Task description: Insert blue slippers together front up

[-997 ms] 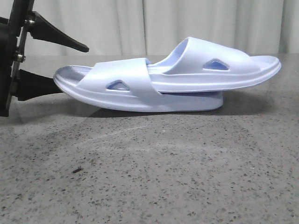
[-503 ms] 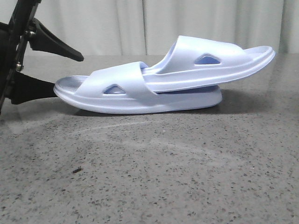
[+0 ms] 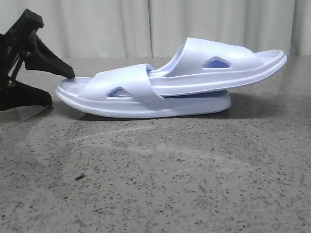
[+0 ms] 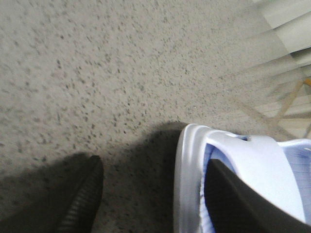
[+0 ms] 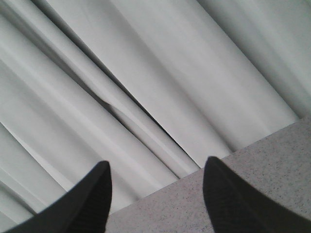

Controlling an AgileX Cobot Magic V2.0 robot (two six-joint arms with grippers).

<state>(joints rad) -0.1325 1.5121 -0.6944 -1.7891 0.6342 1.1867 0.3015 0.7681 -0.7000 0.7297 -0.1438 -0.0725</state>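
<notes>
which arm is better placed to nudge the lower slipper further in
Left. Its pincer is open at the lower slipper's end, one finger over the footbed. The right pincer faces only curtain and table edge, no slipper near.

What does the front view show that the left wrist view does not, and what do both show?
Only the front view shows both slippers whole: the upper slipper slid under the strap of the lower slipper, its right end sticking out above the table. Only the left wrist view shows the lower slipper's ribbed footbed up close, with one finger over it and the other finger over bare table. Both show the open left gripper at the lower slipper's left end and the curtain behind.
</notes>
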